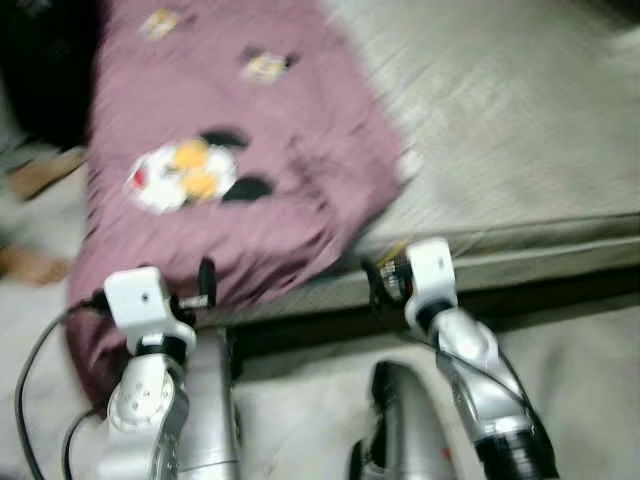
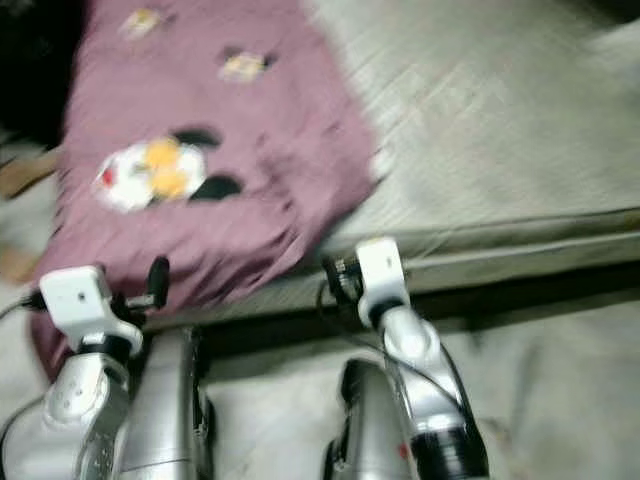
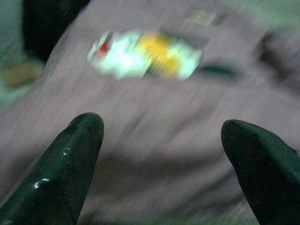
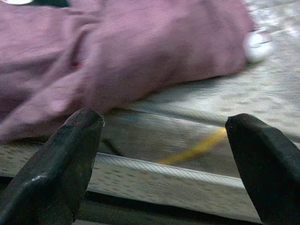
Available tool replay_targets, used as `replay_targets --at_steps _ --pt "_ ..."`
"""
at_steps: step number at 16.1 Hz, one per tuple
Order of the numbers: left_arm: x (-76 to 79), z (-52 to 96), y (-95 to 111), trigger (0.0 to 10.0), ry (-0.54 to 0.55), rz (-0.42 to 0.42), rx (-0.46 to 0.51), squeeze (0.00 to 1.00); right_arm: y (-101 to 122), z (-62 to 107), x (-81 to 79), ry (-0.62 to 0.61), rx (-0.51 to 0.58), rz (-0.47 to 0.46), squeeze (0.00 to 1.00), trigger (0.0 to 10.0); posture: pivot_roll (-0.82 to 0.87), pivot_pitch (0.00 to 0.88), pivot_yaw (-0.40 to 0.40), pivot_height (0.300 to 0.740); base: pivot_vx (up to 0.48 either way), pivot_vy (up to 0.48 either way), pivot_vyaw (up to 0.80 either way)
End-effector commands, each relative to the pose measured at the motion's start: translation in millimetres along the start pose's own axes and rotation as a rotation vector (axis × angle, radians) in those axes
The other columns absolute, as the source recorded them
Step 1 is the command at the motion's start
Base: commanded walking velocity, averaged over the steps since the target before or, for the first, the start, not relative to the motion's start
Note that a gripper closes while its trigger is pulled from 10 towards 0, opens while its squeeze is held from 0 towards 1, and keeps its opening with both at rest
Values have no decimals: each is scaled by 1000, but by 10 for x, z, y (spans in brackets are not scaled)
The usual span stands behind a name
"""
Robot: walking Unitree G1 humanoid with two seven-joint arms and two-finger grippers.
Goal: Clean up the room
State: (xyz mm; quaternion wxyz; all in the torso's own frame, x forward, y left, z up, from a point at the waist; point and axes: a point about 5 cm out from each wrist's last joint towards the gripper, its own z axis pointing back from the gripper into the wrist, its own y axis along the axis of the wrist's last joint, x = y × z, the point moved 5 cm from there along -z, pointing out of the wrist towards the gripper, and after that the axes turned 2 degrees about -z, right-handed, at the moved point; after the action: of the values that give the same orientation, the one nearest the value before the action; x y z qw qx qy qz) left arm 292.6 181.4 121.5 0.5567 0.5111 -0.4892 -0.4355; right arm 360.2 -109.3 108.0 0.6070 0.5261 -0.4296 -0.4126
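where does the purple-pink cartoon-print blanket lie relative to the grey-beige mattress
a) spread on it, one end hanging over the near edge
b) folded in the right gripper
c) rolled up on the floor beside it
a: the purple-pink cartoon-print blanket is spread across the grey-beige mattress, its end draping over the near edge by the left gripper.

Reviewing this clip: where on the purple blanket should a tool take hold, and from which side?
Probably the rumpled near edge of the purple blanket, where it bunches at the mattress edge and hangs over the side. The folds there give raised cloth to pinch; the middle lies flat. Coming from the robot's side, the open left tool already faces the cloth; the open right tool faces the mattress edge.
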Motion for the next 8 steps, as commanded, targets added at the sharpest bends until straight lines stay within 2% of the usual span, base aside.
replay_targets --at_steps 1,8 --pt "-12 -4 -4 10000 3 -4 -7 0 -58 14 -60 17 -14 -14 0 10000 19 235 -86 495 0 0 0" --pt "72 -10 60 10000 -55 17 22 0 -34 -19 -96 32 0 -19 0 10000 20 235 -84 495 0 0 0"
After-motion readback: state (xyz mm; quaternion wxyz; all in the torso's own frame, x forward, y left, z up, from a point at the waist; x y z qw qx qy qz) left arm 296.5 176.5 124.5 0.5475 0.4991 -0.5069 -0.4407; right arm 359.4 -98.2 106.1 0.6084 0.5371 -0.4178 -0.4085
